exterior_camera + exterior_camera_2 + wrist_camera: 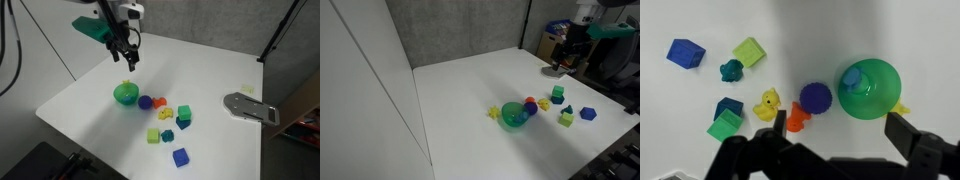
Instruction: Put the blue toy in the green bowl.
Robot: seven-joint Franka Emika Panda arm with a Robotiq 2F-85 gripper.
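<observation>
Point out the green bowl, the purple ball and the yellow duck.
green bowl (880, 98), wrist view, inner wall.
purple ball (816, 97), wrist view, top middle.
yellow duck (767, 105), wrist view, body.

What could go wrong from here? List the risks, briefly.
1. The blue toy lies close beside the yellow-green cube; the open gripper may catch both.
2. A bright blue cube and a navy block lie nearby, so a wrong pick is possible.
3. The green bowl already holds a light blue piece; a dropped toy could bounce out.

Ball (816, 96) between the bowl (881, 101) and the duck (767, 104)
</observation>
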